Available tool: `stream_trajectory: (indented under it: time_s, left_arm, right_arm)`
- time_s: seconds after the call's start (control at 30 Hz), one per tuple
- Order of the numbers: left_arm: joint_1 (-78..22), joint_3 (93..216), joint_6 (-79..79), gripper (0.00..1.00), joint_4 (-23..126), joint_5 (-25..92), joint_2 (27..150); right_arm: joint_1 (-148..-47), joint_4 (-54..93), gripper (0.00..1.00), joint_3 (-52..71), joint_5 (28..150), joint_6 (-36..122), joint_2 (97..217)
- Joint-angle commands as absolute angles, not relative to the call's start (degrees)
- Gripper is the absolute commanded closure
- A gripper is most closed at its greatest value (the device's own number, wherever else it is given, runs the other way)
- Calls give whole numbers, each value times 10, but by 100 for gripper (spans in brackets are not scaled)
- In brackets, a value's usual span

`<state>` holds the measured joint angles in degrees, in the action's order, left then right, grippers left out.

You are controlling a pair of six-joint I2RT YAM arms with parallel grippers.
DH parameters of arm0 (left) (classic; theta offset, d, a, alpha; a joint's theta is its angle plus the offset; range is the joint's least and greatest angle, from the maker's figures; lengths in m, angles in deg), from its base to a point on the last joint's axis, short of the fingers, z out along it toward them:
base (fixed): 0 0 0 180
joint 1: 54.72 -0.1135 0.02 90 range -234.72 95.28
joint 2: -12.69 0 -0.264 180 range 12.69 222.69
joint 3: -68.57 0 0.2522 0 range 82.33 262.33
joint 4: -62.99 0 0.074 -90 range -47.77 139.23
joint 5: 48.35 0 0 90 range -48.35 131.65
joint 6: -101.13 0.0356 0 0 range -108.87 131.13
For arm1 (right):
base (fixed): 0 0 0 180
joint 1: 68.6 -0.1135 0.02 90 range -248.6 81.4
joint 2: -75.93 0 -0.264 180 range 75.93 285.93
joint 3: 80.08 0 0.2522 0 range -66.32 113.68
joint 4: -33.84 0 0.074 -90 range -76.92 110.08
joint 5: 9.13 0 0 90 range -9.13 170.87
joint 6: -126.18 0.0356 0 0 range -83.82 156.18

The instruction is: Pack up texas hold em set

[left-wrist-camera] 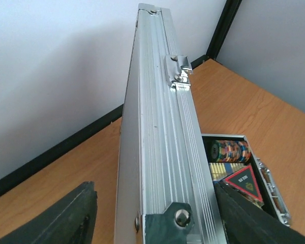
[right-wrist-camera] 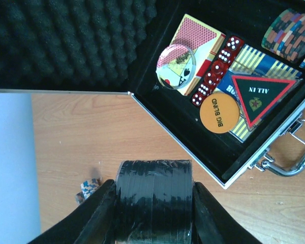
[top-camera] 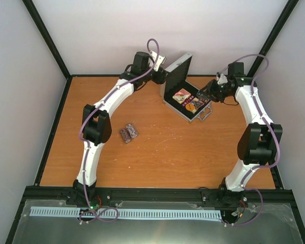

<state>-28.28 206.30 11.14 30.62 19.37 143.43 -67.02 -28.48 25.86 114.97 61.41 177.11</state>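
- The right gripper (right-wrist-camera: 153, 190) is clamped on a dark chip stack (right-wrist-camera: 153, 203), one finger on each side. It looks wrapped in dark film.
- That stack hangs above the case (right-wrist-camera: 188, 134), near the rim, and isn't in the tray.
- Inside the case, an orange disc (right-wrist-camera: 219, 113) marked BIG BLIND sits near the handle (right-wrist-camera: 295, 152) side. It touches the dark red-edged triangle (right-wrist-camera: 262, 96).
- The triangle lies on the blue-yellow card deck (right-wrist-camera: 267, 63).
- A row of red dice (right-wrist-camera: 216, 71) runs through the middle of the case. Past it are a red-backed card (right-wrist-camera: 193, 35) and a clear round disc (right-wrist-camera: 176, 66) lying partly over it.
- A striped chip stack (right-wrist-camera: 290, 33) lies in the case's far corner, beyond the deck.
- The left gripper (left-wrist-camera: 153, 188) is at the case's raised lid (left-wrist-camera: 157, 101) with its fingers spread, one on each side of the lid's edge. The left finger (left-wrist-camera: 66, 218) is clearly off the metal. The other one is right up against it, or close to it.
- The lid stands about upright over the tray. Its latch (left-wrist-camera: 178, 71) is on the top edge and the bumpy foam lining (right-wrist-camera: 66, 40) faces the tray.
- Two loose chip stacks (top-camera: 128, 133) lie on the table (top-camera: 168, 152) well apart from the case, off on the left arm's side and closer to the arm bases.
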Motion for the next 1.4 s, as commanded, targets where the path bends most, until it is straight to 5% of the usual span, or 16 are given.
stream_trajectory:
  time_s: [0.0, 0.23, 0.47, 0.8, 1.37]
  left_arm:
    - [-272, 2058, 124, 41, 316, 207, 1407]
    - [-259, 2049, 139, 68, 305, 251, 1392]
    - [-233, 1972, 142, 80, 305, 340, 1323]
    - [-201, 1818, 32, 83, 210, 450, 1171]
    - [-197, 1608, -65, 67, 176, 319, 1017]
  right_arm:
    - [-663, -289, 68, 283, 1168, 608, 1785]
    - [-664, -298, 67, 292, 1171, 601, 1798]
    - [-664, -313, 66, 312, 1135, 580, 1802]
    - [-704, -294, 66, 331, 1066, 589, 1825]
    - [-856, -255, 65, 252, 927, 651, 1822]
